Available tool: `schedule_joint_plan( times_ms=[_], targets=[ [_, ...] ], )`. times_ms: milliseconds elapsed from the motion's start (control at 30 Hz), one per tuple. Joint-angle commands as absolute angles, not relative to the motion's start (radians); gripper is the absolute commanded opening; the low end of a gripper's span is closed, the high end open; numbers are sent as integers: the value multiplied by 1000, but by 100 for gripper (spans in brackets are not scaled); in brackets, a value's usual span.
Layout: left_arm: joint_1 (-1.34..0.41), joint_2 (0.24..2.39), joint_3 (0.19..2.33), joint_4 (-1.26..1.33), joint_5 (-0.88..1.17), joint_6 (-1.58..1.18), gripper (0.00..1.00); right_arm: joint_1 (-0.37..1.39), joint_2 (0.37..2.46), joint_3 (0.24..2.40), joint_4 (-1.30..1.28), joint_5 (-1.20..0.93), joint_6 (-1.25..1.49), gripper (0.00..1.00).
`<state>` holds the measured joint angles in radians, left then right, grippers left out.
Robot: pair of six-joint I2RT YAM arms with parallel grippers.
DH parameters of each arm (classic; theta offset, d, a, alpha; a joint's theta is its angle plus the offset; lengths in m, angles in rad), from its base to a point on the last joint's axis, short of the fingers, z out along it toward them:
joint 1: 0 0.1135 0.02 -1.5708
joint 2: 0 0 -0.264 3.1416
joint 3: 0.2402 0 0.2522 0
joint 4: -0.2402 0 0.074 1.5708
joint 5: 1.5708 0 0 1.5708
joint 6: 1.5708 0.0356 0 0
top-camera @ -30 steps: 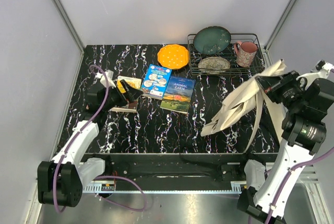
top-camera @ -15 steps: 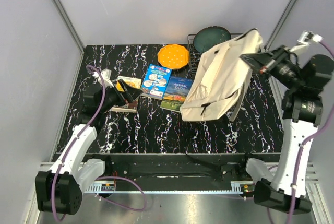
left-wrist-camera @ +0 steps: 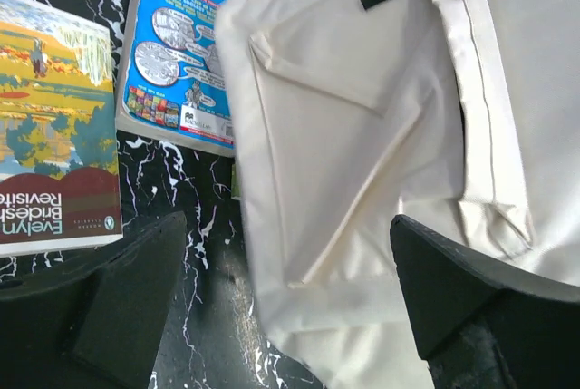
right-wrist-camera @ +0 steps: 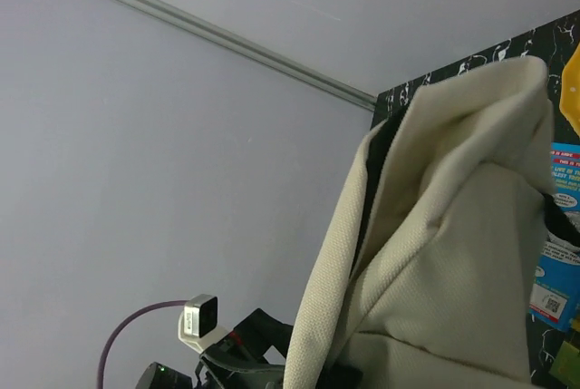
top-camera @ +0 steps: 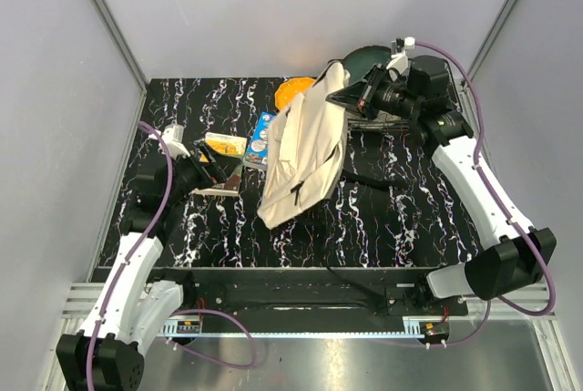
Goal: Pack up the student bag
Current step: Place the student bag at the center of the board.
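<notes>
The student bag [top-camera: 305, 149], cream fabric with black pulls, hangs from its top edge above the middle of the table and drapes over the books. My right gripper [top-camera: 348, 97] is shut on that top edge, near the dish rack. The right half of the right wrist view is filled by the bag [right-wrist-camera: 453, 253], which hides my fingers. My left gripper [top-camera: 221, 168] stands open to the bag's left, well above a paperback [top-camera: 219, 189]. In the left wrist view the bag [left-wrist-camera: 362, 135] hangs ahead between the spread fingers [left-wrist-camera: 118, 307], with a blue book [left-wrist-camera: 172, 63] and the paperback [left-wrist-camera: 54, 135] to its left.
A wire dish rack [top-camera: 428, 118] at the back right holds a teal plate [top-camera: 364, 56]. An orange plate [top-camera: 290, 92] peeks out behind the bag. A yellow book [top-camera: 225, 145] and the blue book [top-camera: 259, 140] lie left of the bag. A black strap [top-camera: 369, 180] trails on the table.
My right arm has swung the bag from the right edge leftward across the table, so it now hangs over the books. The left arm has shifted only slightly.
</notes>
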<state>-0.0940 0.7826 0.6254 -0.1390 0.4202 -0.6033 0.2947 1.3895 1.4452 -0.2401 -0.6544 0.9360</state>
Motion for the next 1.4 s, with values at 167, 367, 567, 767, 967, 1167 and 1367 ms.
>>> schedule_joint_plan(
  times_ms=[167,367,567,767,967,1167,1367],
  targets=[
    [-89,775,655,-133,400,-583,99,304,1333,1154,-101,-497,816,0],
    [-91,804,618,-121,452,-577,99,302,1307,767,-98,-390,795,5],
    [-185,814,546,-112,417,-600,99,301,1217,664,-230,-227,743,63],
    [-366,782,483,-228,129,-676,99,302,994,690,-451,-51,690,81],
    [-413,649,485,-501,-193,-768,99,302,888,643,-414,-293,701,79],
    [-425,669,485,-643,-264,-905,99,393,982,583,-273,-419,779,78],
    [-474,807,456,-664,-327,-1000,99,511,1072,598,-189,-408,816,78]
  ],
)
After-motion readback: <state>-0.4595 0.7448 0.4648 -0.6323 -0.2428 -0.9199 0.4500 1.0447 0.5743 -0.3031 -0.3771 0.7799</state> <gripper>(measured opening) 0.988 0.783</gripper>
